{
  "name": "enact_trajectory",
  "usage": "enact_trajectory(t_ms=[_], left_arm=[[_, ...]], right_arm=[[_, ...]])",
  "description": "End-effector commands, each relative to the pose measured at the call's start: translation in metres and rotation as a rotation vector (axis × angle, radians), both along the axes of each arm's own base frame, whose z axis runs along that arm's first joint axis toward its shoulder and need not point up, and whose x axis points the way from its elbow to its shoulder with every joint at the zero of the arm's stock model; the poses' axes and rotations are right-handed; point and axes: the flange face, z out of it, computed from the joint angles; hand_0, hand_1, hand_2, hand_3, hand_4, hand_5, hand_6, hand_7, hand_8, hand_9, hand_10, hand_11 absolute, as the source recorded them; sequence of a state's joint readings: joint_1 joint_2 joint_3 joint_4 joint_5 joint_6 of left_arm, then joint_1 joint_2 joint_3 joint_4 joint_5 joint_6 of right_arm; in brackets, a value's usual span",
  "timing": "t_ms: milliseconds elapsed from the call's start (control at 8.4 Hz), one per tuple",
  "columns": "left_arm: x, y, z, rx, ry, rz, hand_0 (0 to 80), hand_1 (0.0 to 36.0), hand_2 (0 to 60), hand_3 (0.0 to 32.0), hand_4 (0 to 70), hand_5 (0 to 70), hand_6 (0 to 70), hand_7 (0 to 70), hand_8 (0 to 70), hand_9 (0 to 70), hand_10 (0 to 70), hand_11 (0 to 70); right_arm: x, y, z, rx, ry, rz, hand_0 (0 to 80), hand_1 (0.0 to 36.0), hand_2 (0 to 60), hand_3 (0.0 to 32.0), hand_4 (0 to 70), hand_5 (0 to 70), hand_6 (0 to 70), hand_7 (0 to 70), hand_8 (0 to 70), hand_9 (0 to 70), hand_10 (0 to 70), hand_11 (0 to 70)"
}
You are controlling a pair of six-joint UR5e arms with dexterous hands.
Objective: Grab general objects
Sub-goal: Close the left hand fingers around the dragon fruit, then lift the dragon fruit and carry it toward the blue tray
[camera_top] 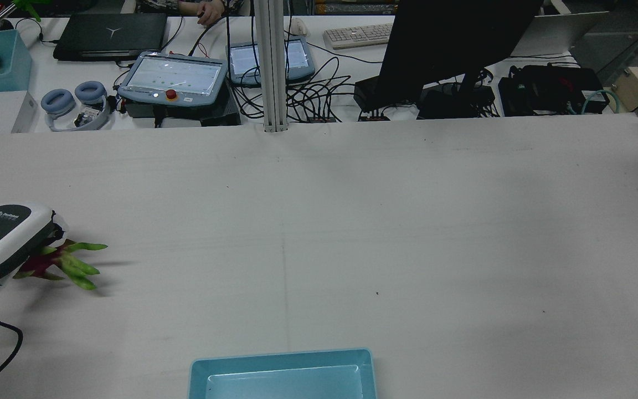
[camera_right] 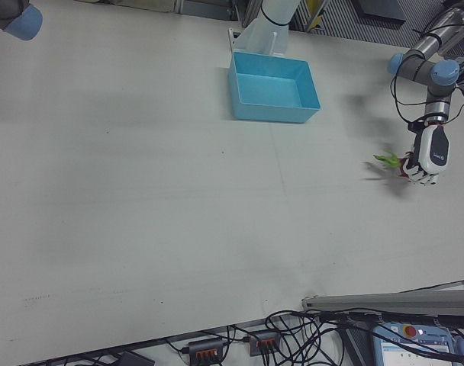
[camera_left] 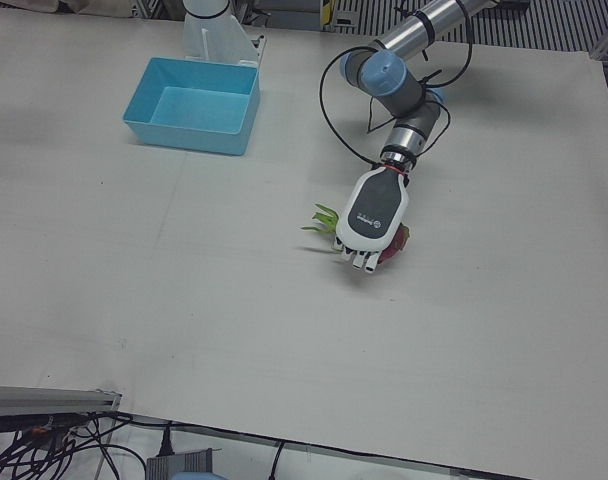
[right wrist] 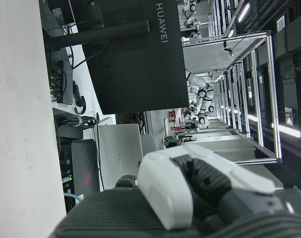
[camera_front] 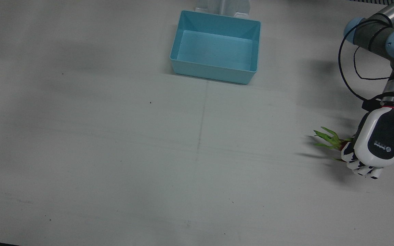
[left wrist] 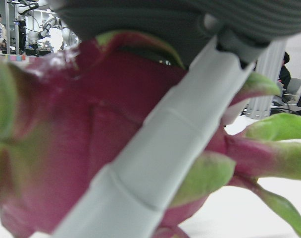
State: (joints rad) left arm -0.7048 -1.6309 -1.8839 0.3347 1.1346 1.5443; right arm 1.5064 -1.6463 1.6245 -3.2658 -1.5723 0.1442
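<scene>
Curling around a dragon fruit (camera_left: 396, 245), the left hand (camera_left: 372, 216) is gripping it low over the table (camera_front: 115, 153), well away from the blue bin (camera_front: 216, 46). The right hand (right wrist: 190, 188) is showing only in its own view, its state unclear.

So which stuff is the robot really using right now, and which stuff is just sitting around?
Part of the job:
- dragon fruit, pink with green leafy tips
- left hand, its fingers wrapped round the fruit
- blue bin, empty, probably where things go

Just lying about:
- headphones and keyboard on the far desk
- black monitor
</scene>
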Motion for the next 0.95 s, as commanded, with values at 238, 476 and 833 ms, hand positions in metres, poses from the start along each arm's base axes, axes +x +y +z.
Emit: enact_trajectory(t_ms=[238,476,833], left_arm=[[0.027,0.024,-0.133,0.039,0.252,0.403,80.0,36.0,60.0,0.0,70.0,70.0,70.0,70.0,70.0,70.0,70.0,70.0],[0.048,0.034,-0.217,0.039,0.324,0.606,80.0,36.0,60.0,0.0,70.0,70.0,70.0,70.0,70.0,70.0,70.0,70.0],[0.126,0.094,-0.261,0.031,0.634,0.906,80.0,36.0,60.0,0.0,70.0,70.0,70.0,70.0,70.0,70.0,70.0,70.0]], right_arm=[[0.0,0.0,0.0,0.0,0.0,0.0,0.0,0.0,0.0,0.0,0.0,0.0,0.0,0.0,0.0,0.0,0.0,0.0],[0.0,0.0,0.0,0.0,0.0,0.0,0.0,0.0,0.0,0.0,0.0,0.0,0.0,0.0,0.0,0.0,0.0,0.0],[0.0,0.0,0.0,0.0,0.0,0.0,0.0,0.0,0.0,0.0,0.0,0.0,0.0,0.0,0.0,0.0,0.0,0.0]])
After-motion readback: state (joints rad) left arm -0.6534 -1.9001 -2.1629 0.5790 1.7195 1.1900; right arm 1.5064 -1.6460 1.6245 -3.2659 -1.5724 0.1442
